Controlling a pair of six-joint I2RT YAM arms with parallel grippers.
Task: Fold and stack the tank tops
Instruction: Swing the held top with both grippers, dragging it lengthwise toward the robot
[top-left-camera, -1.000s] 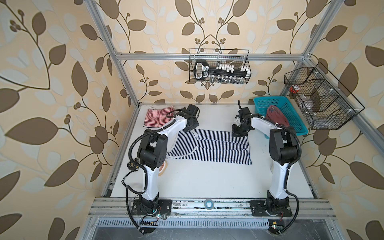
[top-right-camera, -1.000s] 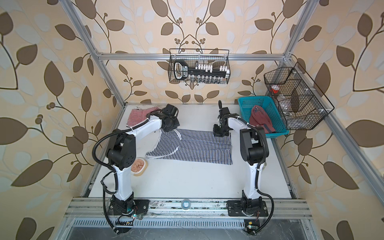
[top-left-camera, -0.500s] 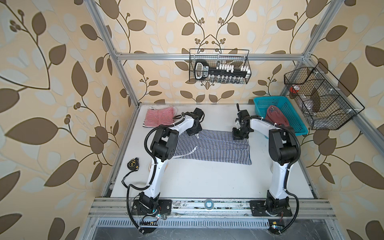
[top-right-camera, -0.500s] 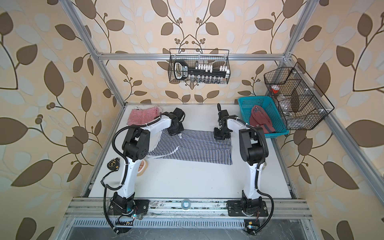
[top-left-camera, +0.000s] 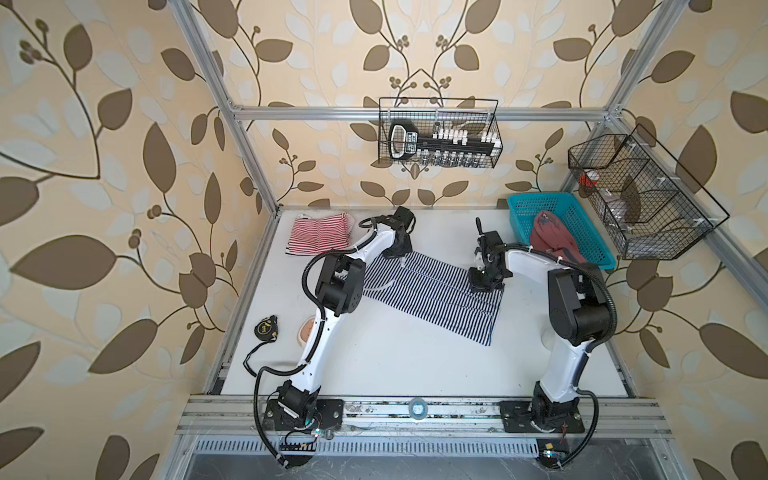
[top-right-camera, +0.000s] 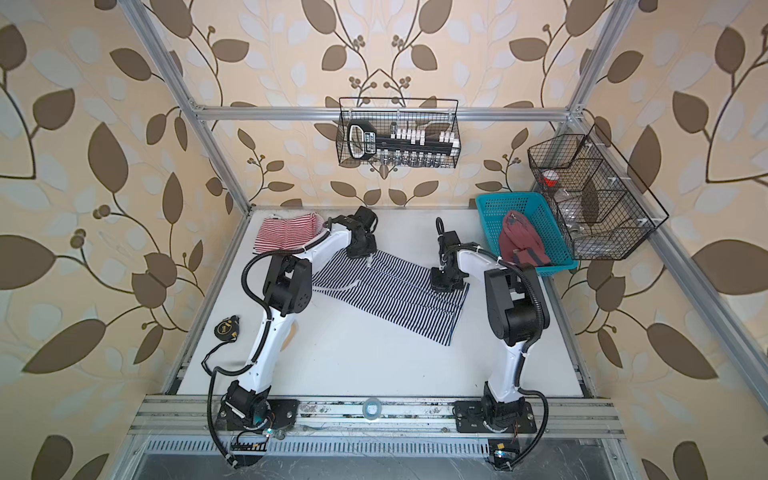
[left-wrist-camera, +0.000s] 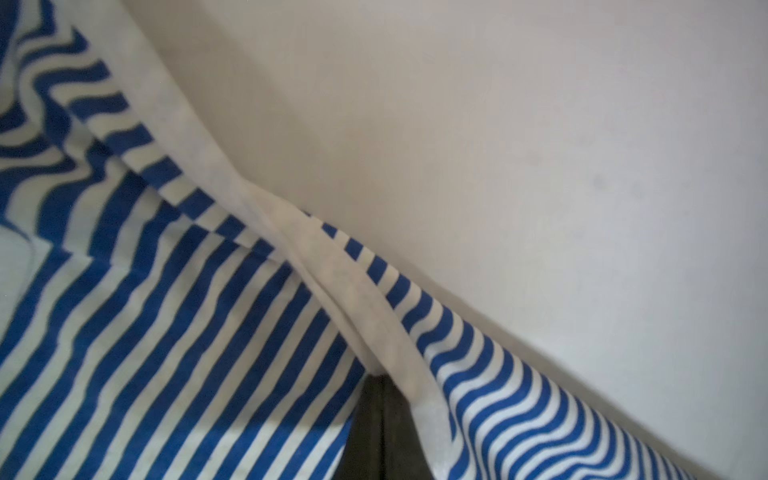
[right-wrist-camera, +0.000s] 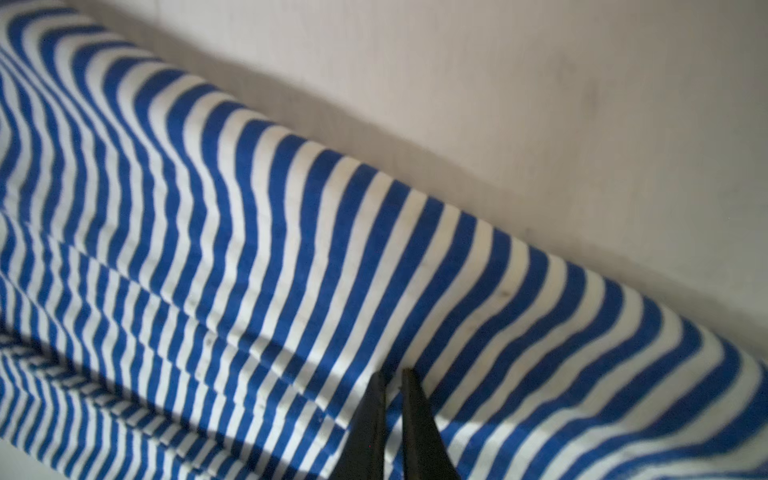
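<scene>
The white table (top-left-camera: 395, 365) fills the cell floor between the two arm bases. The navy-white striped tank top (top-left-camera: 436, 299) lies spread across its middle, slanting from the far left toward the near right, and shows in both top views (top-right-camera: 395, 299). A teal basket (top-left-camera: 540, 198) stands at the far right corner of the table. The dusty red tank top (top-left-camera: 548, 237) lies crumpled inside it. The red-white striped tank top (top-left-camera: 320, 235) lies folded at the far left corner, just beside the left arm.

The left gripper (top-left-camera: 402, 258) is down on the far left edge of the navy-white striped tank top. In the left wrist view its dark fingers (left-wrist-camera: 365, 432) are pressed together on the white trim, and the cloth rises up to them. The right gripper (top-left-camera: 482, 286) is down on the far right edge. In the right wrist view its fingers (right-wrist-camera: 370, 428) stand a slit apart, pinching a raised ridge of the stripes.

A black tape measure (top-left-camera: 265, 328) lies at the table's left edge
</scene>
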